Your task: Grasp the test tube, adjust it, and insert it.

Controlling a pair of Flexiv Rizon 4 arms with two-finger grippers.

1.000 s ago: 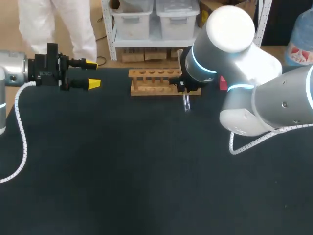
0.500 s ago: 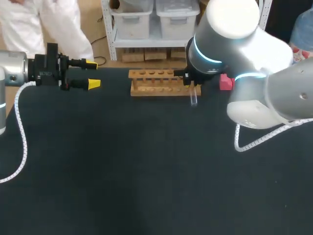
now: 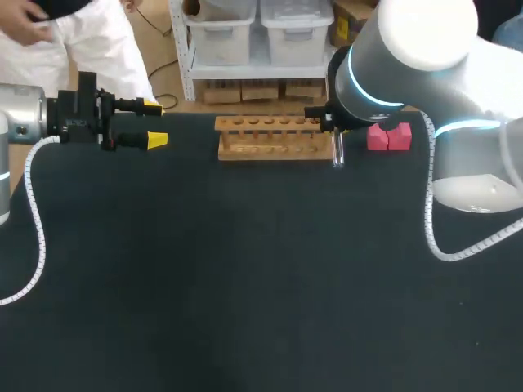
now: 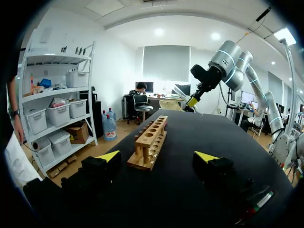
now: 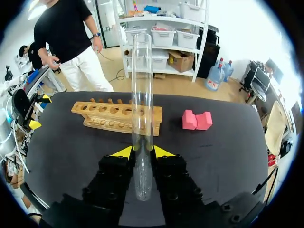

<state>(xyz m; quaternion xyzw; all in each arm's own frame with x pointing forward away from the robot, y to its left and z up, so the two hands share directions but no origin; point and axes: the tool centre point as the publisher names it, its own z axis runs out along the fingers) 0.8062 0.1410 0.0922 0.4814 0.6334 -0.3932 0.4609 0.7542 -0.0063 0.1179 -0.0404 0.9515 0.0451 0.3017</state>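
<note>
Black table point(image 3: 245, 286); long clear glass test tube point(image 5: 142, 95).

Head overhead; both wrists face shared rack point(image 3: 274, 149).

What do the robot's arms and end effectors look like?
The left arm and right arm are thick, rounded, silver-grey, with glowing blue joint rings. White coiled cables run along both. The left end effector and right end effector are black with yellow fingertips.

The clear glass test tube point(image 5: 142, 95) sat gripped in the jaws of the right gripper point(image 5: 142, 148), just off the right end of the wooden rack point(image 3: 274, 137) standing at the tabletop's point(image 3: 245, 286) far edge.
</note>
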